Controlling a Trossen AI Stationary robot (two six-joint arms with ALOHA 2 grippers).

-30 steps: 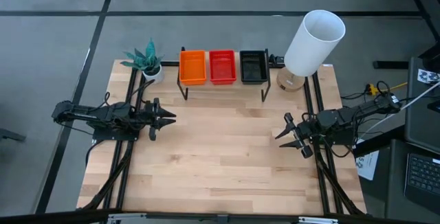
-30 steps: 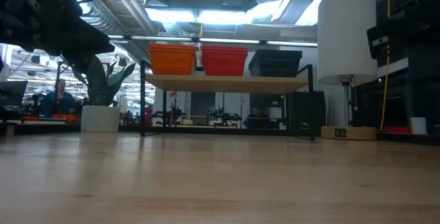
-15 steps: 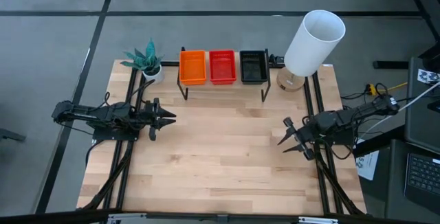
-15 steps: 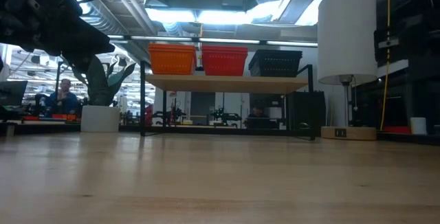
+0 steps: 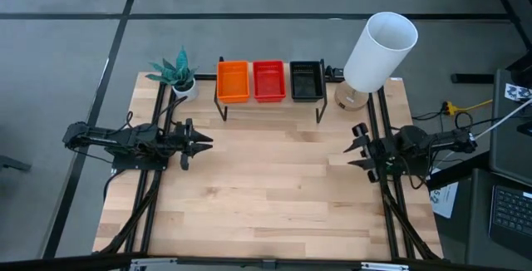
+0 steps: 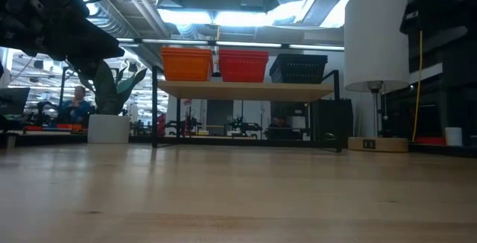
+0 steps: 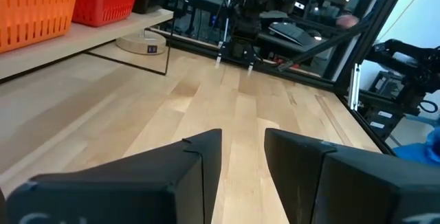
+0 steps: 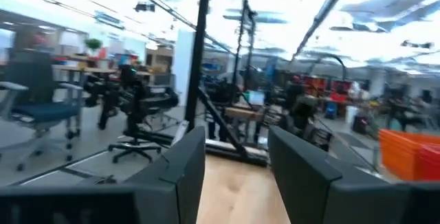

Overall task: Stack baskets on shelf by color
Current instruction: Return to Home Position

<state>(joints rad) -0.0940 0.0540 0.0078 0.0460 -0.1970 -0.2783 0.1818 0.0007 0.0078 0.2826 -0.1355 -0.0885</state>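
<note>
An orange basket, a red basket and a black basket stand side by side on the shelf at the table's far edge. How many are stacked in each I cannot tell. My left gripper is open and empty over the table's left part; its fingers show apart in the left wrist view. My right gripper is open and empty near the table's right edge; it shows in the right wrist view.
A lamp with a white shade stands at the far right, right of the shelf. A plant in a white pot stands at the far left. Bare wooden tabletop lies between the arms. A person sits in the room behind.
My right gripper has drawn back toward the table's right edge and a little toward the far edge, turning as it went. It stays open and empty. The baskets have kept still.
</note>
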